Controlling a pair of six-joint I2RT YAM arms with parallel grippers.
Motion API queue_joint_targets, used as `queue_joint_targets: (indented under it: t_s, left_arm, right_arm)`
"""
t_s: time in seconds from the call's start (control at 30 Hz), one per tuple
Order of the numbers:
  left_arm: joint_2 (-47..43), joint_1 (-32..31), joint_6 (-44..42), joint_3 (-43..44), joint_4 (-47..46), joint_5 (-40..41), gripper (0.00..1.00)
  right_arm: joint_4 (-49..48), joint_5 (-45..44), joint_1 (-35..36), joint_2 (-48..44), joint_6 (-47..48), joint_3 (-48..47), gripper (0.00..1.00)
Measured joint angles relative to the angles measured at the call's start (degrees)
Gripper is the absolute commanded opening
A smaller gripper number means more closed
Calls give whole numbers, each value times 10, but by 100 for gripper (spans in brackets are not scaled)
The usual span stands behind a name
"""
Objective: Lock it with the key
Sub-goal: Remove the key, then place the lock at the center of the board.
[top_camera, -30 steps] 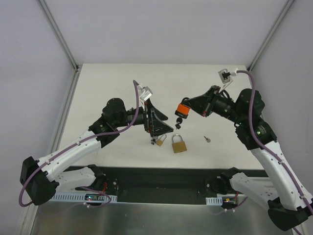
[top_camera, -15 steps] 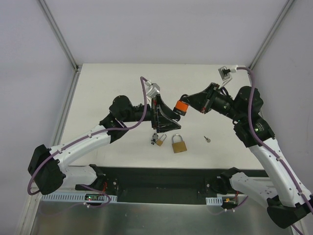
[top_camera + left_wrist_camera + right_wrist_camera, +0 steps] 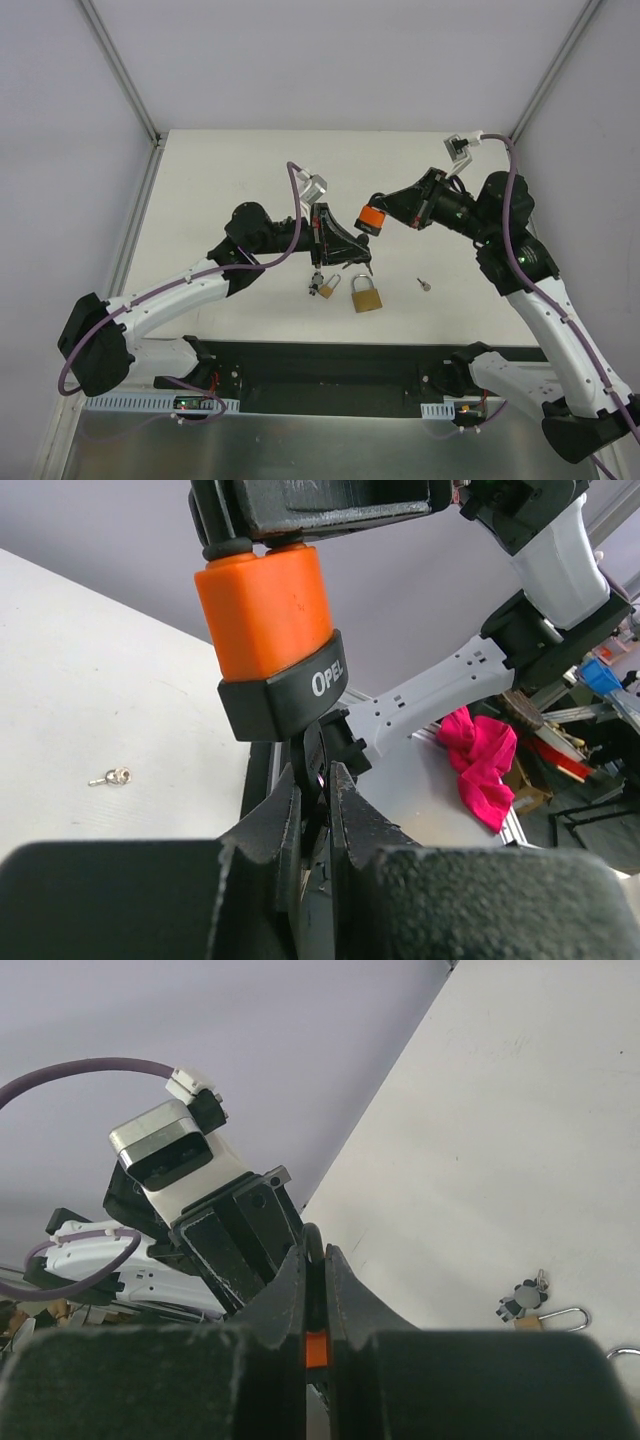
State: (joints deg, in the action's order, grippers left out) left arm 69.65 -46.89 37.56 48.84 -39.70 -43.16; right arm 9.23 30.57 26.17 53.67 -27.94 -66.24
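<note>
An orange padlock (image 3: pixel 372 217) with a black base hangs in the air above the table's middle. My right gripper (image 3: pixel 388 211) is shut on its metal shackle (image 3: pixel 314 1236); a strip of the orange body (image 3: pixel 316 1348) shows between the fingers. In the left wrist view the padlock (image 3: pixel 268 610) fills the upper middle, with a dark key (image 3: pixel 317 763) sticking out below its base. My left gripper (image 3: pixel 315 782) is shut on that key, directly under the lock. From above, the left gripper (image 3: pixel 358 248) sits just left of and below the lock.
A brass padlock (image 3: pixel 366 295) lies on the table near the front edge. A smaller brass padlock with keys (image 3: pixel 324 287) lies to its left, also seen as padlock and keys (image 3: pixel 527 1301). A small loose key (image 3: pixel 425 284) lies to the right, showing as a tiny key (image 3: pixel 112 777).
My left gripper swung in toward the orange padlock and went from wide open to shut on the key under it. The right gripper kept its hold and shifted the lock slightly.
</note>
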Motion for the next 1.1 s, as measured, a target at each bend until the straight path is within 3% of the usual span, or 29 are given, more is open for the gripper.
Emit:
queue_joint_targets:
  t_s: [0.3, 0.53, 0.7, 0.93, 1.1]
  left_arm:
    - [1, 0, 11, -49, -39, 9, 0]
    - [16, 0, 5, -85, 51, -27, 0]
    - [2, 8, -16, -85, 123, 0, 0]
    - [-31, 87, -14, -90, 208, 58, 0]
    - [-67, 162, 21, -139, 234, 81, 0]
  right_arm:
    - [29, 3, -22, 5, -5, -1, 1]
    - [-40, -38, -56, -6, -12, -20, 0]
    - [-63, -34, -61, -6, -7, -19, 0]
    - [-66, 25, -62, 64, 9, -4, 0]
    - [-46, 42, -31, 138, 36, 41, 1]
